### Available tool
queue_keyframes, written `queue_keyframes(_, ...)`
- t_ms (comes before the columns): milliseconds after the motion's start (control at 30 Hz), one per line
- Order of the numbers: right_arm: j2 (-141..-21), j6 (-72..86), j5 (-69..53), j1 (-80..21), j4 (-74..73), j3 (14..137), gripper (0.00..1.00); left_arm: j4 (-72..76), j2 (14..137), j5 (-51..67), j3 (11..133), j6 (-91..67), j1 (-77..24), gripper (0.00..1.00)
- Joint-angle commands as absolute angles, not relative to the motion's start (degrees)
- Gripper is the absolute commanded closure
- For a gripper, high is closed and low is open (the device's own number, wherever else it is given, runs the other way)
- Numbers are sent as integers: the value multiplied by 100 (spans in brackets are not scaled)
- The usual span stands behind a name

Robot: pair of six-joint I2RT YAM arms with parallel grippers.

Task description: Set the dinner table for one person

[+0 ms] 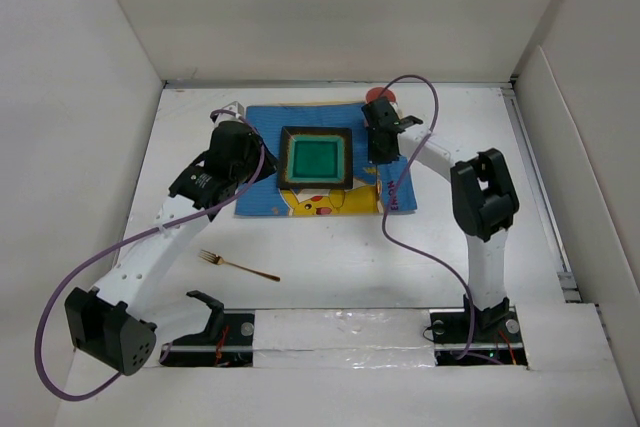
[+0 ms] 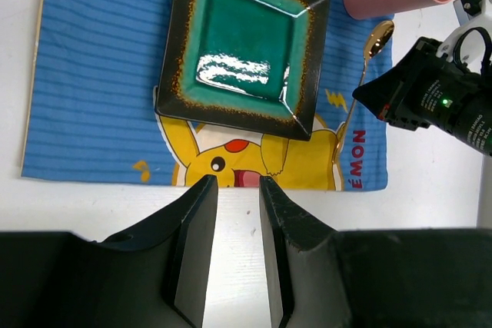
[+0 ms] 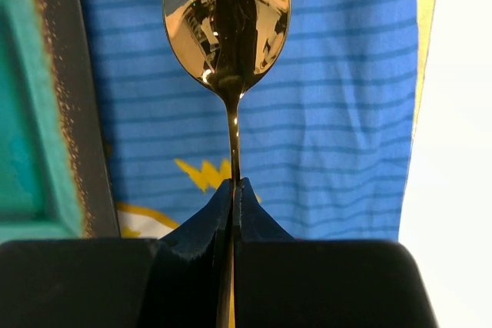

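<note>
"ÉMON" was read on the striped mat [image 2: 92, 74]; the dinner table [image 1: 330, 247] was seen matte white. A gold spoon [image 3: 227, 21] was clamped by the right gripper [image 3: 233, 190], the left gripper [image 2: 234, 182] narrowly parted.

Green plate [image 2: 244, 44] on blue mat [image 2: 92, 74], gold spoon [image 2: 377, 38] beside, pincer [image 2: 236, 183] parted

Bright, even overhead light, soft faint shadows on the white surface [image 1: 330, 247], white glare patch on the green plate [image 2: 231, 67], mirror-like reflections in the bowl of the spoon [image 3: 226, 24], wrist views sharp, their dark foregrounds underexposed.
</note>
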State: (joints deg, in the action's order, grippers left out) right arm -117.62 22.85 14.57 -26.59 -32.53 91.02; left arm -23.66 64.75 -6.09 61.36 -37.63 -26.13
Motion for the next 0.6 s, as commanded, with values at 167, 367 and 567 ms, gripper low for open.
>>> queue_keyframes(167,-11804,2364,1529,-2733,-3024,9255,90,-2356,6293,-624,6117,-3788,-2584,74)
queue_keyframes(367,-11558,2434,1644,-2733,-3129,9202,67,-2364,6258,-615,6082,-3779,-2584,74)
queue_keyframes(567,-10848,2496,1468,-2795,-3199,9167,69,-2443,6275,-773,6257,-3621,-2584,74)
